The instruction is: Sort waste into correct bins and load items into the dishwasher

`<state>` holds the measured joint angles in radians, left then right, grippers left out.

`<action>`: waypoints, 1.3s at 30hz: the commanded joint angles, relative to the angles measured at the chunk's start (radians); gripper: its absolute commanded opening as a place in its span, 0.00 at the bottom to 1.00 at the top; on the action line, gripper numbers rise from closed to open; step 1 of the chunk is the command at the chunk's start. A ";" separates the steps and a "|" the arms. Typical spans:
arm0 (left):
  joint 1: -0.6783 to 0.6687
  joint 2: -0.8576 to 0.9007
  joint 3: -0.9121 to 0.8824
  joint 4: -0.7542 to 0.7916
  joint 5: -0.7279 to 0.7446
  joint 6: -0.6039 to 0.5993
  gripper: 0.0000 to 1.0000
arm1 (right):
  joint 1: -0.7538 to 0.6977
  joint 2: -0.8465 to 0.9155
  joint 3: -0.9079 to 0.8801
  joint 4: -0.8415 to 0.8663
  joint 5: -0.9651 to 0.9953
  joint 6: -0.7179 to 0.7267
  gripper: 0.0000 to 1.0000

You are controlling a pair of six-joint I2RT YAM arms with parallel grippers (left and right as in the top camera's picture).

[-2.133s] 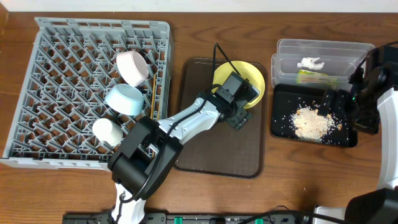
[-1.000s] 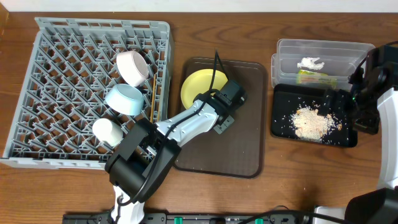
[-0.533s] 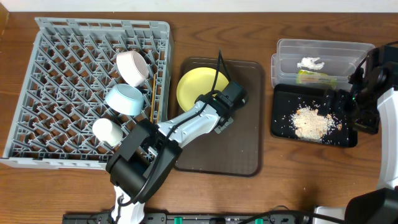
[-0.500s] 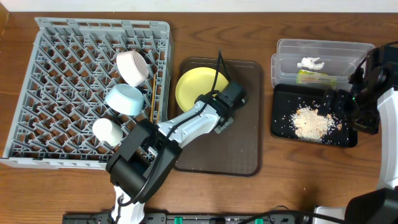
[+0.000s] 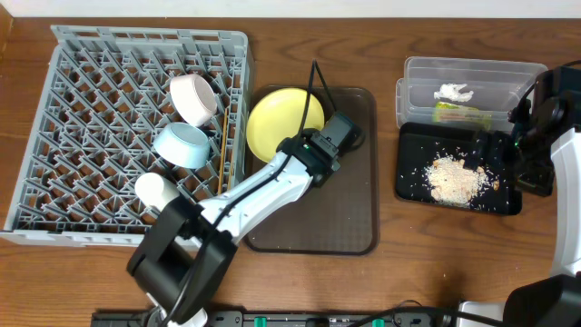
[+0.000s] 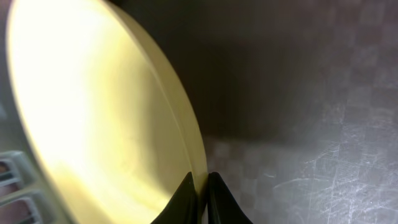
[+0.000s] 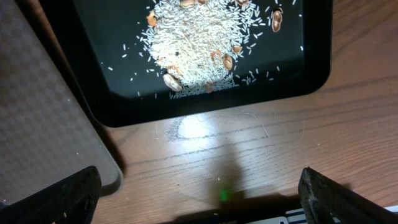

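Observation:
My left gripper (image 5: 313, 148) is shut on the rim of the round yellow plate (image 5: 283, 122), which is tipped up over the back left of the brown serving tray, close to the grey dishwasher rack (image 5: 100, 118). In the left wrist view both fingertips (image 6: 186, 190) pinch the plate (image 6: 99, 106) edge. The rack holds a cream-white bowl (image 5: 192, 98), a light-blue bowl (image 5: 182, 145), a white cup (image 5: 156, 193) and chopsticks (image 5: 221, 136). My right gripper (image 5: 490, 150) is open over the black tray (image 5: 413, 145), with nothing between its fingers (image 7: 62, 196). Food bits (image 7: 199, 43) lie in that tray.
The brown serving tray (image 5: 345, 209) lies between the rack and the bins. Behind the black tray stands the clear tub (image 5: 508, 73), with a white scrap (image 5: 452, 93) and a green-and-orange wrapper (image 5: 458, 113) in it. Bare wood (image 7: 217, 143) shows under my right gripper.
The plate has moved from the tray's back right to its back left, toward the rack, and the left gripper has shut on its rim and tipped it up. The right arm has not moved.

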<state>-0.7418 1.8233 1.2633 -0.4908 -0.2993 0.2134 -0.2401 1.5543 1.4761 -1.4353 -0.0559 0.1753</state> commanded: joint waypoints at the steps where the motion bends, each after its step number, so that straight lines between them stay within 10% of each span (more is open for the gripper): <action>1: -0.001 -0.060 -0.008 -0.002 -0.035 -0.014 0.07 | -0.003 -0.018 0.008 0.000 -0.005 0.000 0.99; 12: 0.044 -0.281 -0.008 -0.002 -0.004 -0.029 0.08 | -0.003 -0.018 0.008 -0.001 -0.005 0.000 0.99; 28: 0.480 -0.379 -0.008 -0.002 0.852 -0.097 0.08 | -0.003 -0.018 0.008 0.000 -0.004 -0.001 0.99; 39: 0.644 -0.343 -0.010 -0.004 0.973 -0.149 0.08 | -0.003 -0.018 0.008 0.002 -0.005 0.000 0.99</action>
<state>-0.1139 1.4609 1.2606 -0.4938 0.6132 0.0834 -0.2401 1.5543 1.4761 -1.4342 -0.0559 0.1753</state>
